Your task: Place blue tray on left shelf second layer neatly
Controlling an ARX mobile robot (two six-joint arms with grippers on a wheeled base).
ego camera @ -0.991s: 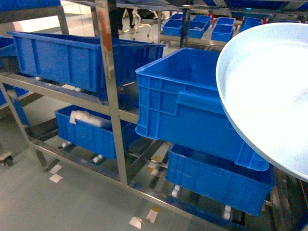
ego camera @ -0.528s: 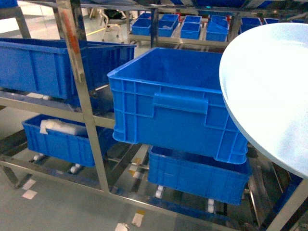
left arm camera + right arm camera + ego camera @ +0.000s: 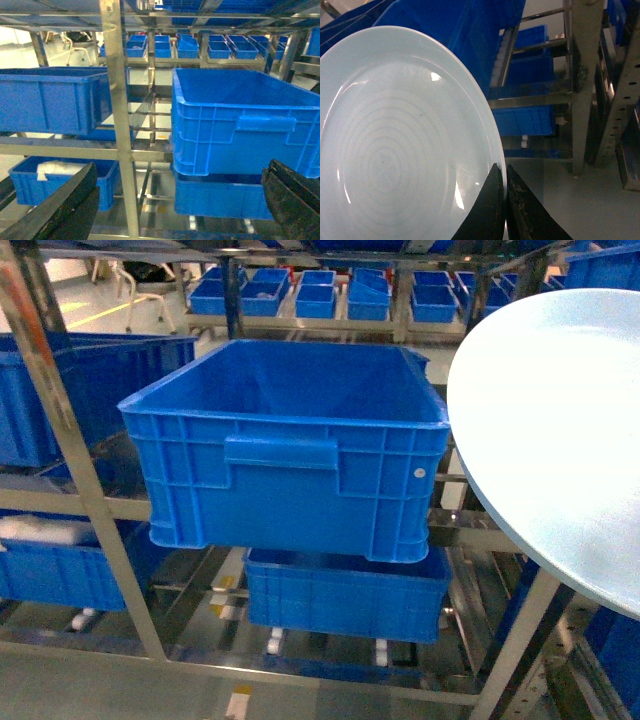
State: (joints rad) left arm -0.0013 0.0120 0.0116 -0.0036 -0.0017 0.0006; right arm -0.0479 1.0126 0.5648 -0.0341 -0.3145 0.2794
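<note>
Right wrist view gives me the blue tray (image 3: 395, 145) nearly face-on, concentric rings showing, its rim pinched between my right gripper's (image 3: 505, 195) closed fingers at the lower edge; long axis runs bottom-left to top-right in that picture. Head view shows only its pale underside (image 3: 550, 440) held aloft at right, tilted, beside the large blue crate (image 3: 290, 450) on the steel rack (image 3: 60, 440); the gripper itself is hidden there. Left wrist view alone shows my left gripper (image 3: 175, 200): jaws spread wide, holding nothing, facing the rack's upright (image 3: 120, 125).
</note>
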